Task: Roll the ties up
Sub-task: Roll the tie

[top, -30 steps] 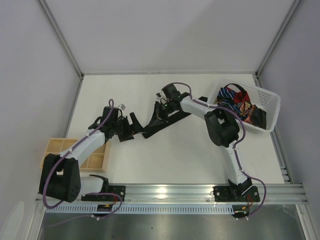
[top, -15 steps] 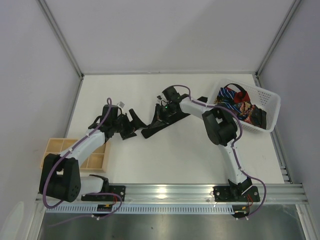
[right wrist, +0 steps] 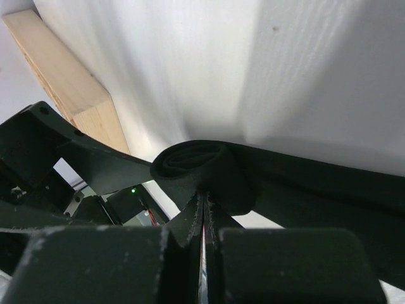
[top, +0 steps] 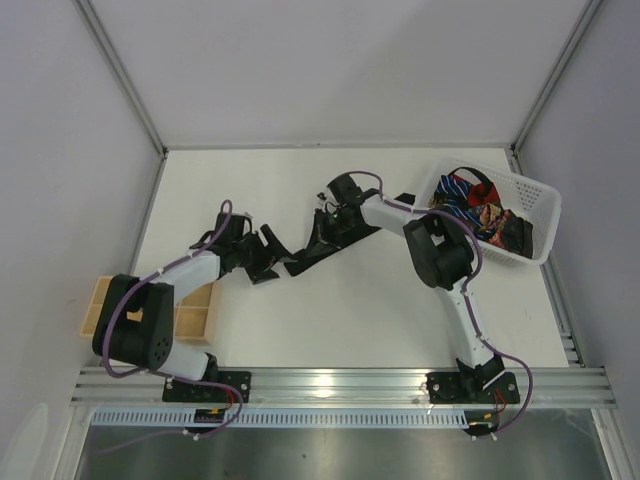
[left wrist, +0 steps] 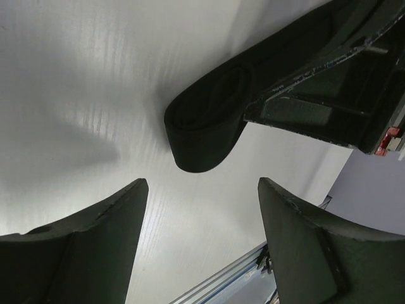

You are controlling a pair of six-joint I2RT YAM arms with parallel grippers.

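A plain black tie [top: 345,235] lies slanted across the middle of the table, its lower left end wound into a small roll [left wrist: 205,123]. My right gripper [top: 320,238] is shut on that roll; in the right wrist view [right wrist: 204,197] the pinched fabric shows between the closed fingers, with the roll [right wrist: 193,161] just beyond. My left gripper [top: 266,256] is open and empty just left of the roll; in the left wrist view [left wrist: 202,185] the roll lies ahead of the spread fingers, apart from them. Other ties [top: 478,205], striped, red and patterned, lie heaped in the basket.
A white lattice basket [top: 541,205] stands at the right back of the table. A wooden compartment tray [top: 98,300] sits at the left edge, also in the right wrist view [right wrist: 69,82]. Purple cables run along both arms.
My left arm has folded in, with its open gripper shifted slightly right toward the roll. My right gripper stays shut on the black tie and has barely moved.
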